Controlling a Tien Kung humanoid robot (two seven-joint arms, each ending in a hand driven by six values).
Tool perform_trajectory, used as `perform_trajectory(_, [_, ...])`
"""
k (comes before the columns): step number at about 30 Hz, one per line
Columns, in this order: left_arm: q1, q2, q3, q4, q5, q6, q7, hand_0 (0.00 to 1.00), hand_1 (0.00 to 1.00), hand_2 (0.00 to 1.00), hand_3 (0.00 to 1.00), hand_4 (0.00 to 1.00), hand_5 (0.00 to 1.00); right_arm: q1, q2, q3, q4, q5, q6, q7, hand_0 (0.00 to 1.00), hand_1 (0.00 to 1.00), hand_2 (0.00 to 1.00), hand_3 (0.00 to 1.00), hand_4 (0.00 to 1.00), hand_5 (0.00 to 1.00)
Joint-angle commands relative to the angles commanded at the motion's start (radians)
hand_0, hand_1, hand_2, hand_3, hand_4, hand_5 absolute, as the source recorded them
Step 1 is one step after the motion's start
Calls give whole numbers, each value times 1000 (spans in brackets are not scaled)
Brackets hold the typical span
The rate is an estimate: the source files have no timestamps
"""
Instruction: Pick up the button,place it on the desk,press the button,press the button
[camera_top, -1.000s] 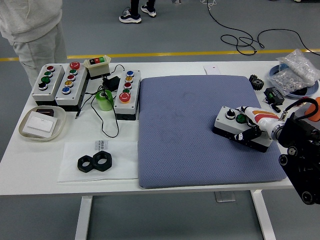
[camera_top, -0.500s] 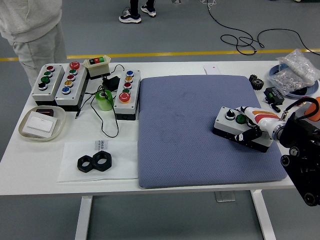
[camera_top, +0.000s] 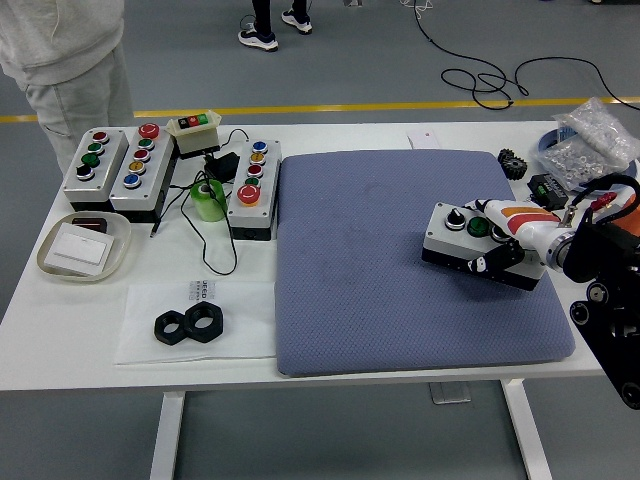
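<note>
Nearest the camera, at the white table's (camera_top: 90, 340) front left, two black hex nuts (camera_top: 190, 325) lie touching on a white sheet (camera_top: 240, 330). At the right edge the right arm (camera_top: 605, 290) reaches in over the blue-grey mat (camera_top: 380, 260), forearm roughly level, wrist turned inward. The right hand (camera_top: 510, 245) wraps the right end of the button box (camera_top: 460, 235) — one finger along the box's near side, others over its top — and so grips it. The box, grey-lidded on a black base, carries one black and one green button in sight; it sits tilted on the mat's right half, and whether it rests fully on the mat cannot be told.

Farther left: one shallow tray (camera_top: 50, 262) holding a white card, one green tape roll (camera_top: 209, 200), and three grey control boxes (camera_top: 140, 172) standing side by side, a fourth small one (camera_top: 195, 133) behind them. At the far right — a bag of white parts (camera_top: 590, 140) on a plate.

A person (camera_top: 70, 60) stands at the far left corner; the hands are out of sight.
</note>
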Motion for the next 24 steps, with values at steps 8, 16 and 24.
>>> perform_trajectory(8, [-3, 1, -2, 0, -1, 1, 0, 742, 906, 955, 796, 553, 998, 0, -71, -87, 114, 2, 37, 24, 140, 144, 205, 337, 398, 2])
perform_trajectory(16, [-5, 1, -5, 0, 2, 1, 0, 742, 906, 955, 795, 553, 998, 14, -104, -161, 143, 55, 64, 49, 139, 145, 204, 338, 402, 2])
perform_trajectory(24, [-9, 4, -7, 0, 3, 2, 0, 742, 906, 955, 794, 552, 998, 34, -89, -212, 180, 76, 83, 64, 142, 145, 205, 339, 407, 2])
